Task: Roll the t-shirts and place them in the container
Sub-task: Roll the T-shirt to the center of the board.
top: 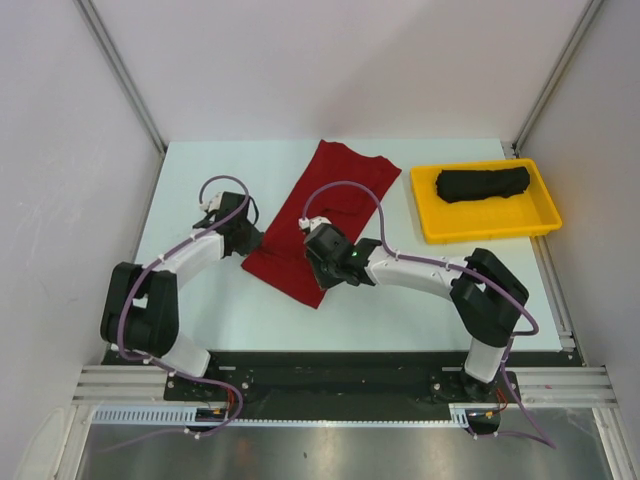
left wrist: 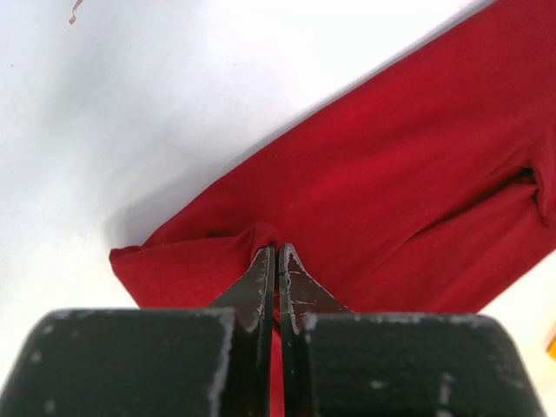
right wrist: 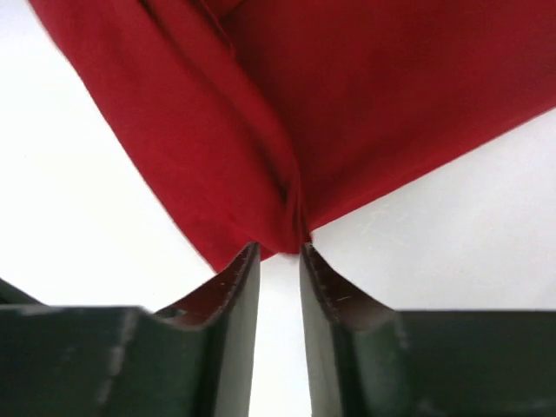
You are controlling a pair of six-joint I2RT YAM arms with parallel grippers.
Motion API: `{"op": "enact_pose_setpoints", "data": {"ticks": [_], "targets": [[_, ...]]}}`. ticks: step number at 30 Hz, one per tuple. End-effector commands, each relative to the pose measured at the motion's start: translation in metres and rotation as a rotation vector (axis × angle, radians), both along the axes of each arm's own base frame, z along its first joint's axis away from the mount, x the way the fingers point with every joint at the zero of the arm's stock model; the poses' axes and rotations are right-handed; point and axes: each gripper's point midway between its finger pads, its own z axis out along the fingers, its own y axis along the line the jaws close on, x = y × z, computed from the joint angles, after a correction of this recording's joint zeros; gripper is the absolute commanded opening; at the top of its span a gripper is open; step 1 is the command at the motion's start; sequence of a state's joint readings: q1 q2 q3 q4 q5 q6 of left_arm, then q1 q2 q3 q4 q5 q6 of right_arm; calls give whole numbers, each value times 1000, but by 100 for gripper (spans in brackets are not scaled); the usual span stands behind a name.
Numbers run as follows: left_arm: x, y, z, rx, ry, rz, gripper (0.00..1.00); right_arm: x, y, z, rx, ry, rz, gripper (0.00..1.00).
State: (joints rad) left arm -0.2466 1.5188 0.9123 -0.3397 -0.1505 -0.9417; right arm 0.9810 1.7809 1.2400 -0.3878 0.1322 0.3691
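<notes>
The deep red t-shirt (top: pixel 338 195) lies folded into a long strip, running diagonally from the table's far middle toward the near centre. My left gripper (top: pixel 254 243) is at its near-left corner, shut on a pinch of the red cloth (left wrist: pixel 391 174), which shows between the left gripper's fingertips (left wrist: pixel 276 248). My right gripper (top: pixel 318 272) is at the strip's near end. Its jaws stand a narrow gap apart (right wrist: pixel 278 248) with bare table between them, and a puckered corner of the red shirt (right wrist: pixel 347 104) just touches the tips. The black t-shirt (top: pixel 483 183) lies rolled in the tray.
A shallow yellow tray (top: pixel 490 229) stands at the far right of the white table (top: pixel 400 310). White enclosure walls close in the left, back and right. Both arm bases sit at the near edge.
</notes>
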Motion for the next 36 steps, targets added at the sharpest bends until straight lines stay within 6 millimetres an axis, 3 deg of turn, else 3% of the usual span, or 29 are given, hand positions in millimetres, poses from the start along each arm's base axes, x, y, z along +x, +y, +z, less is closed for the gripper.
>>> {"op": "enact_pose_setpoints", "data": {"ticks": [1, 3, 5, 8, 11, 13, 16, 17, 20, 21, 23, 26, 31, 36], "targets": [[21, -4, 9, 11, -53, -5, 4, 13, -6, 28, 59, -44, -74, 35], [22, -5, 7, 13, -45, -10, 7, 18, -11, 36, 60, -74, -105, 46], [23, -3, 8, 19, -50, -7, 11, 18, -12, 43, 66, -89, -114, 46], [25, 0, 12, 38, -64, -4, 26, 10, -2, 44, 64, -115, -88, 46], [28, 4, 21, 67, -84, -13, 39, 1, 9, 37, 53, -124, -62, 39], [31, 11, 31, 90, -101, -9, 57, 1, 13, 28, 55, -108, -64, 35], [26, 16, 48, 122, -134, -38, 65, 9, 9, 23, 49, -110, -103, 34], [22, 16, 56, 120, -149, -53, 65, 11, 8, 20, 43, -109, -119, 34], [6, 7, 53, 103, -144, -126, 52, 20, -4, 13, 14, -104, -179, 34], [-4, 4, 50, 97, -145, -144, 39, 22, -7, 10, 5, -100, -191, 34], [-15, -11, 47, 55, -158, -191, 26, 24, -11, 4, -6, -91, -214, 37], [-36, -33, 30, -7, -138, -255, 14, 26, -12, -4, -17, -78, -226, 42], [-49, -68, 5, -81, -93, -355, 6, 27, -11, -16, -21, -54, -242, 37], [-44, -70, -10, -71, -61, -339, 4, 28, -13, -21, -26, -37, -248, 25]]}}
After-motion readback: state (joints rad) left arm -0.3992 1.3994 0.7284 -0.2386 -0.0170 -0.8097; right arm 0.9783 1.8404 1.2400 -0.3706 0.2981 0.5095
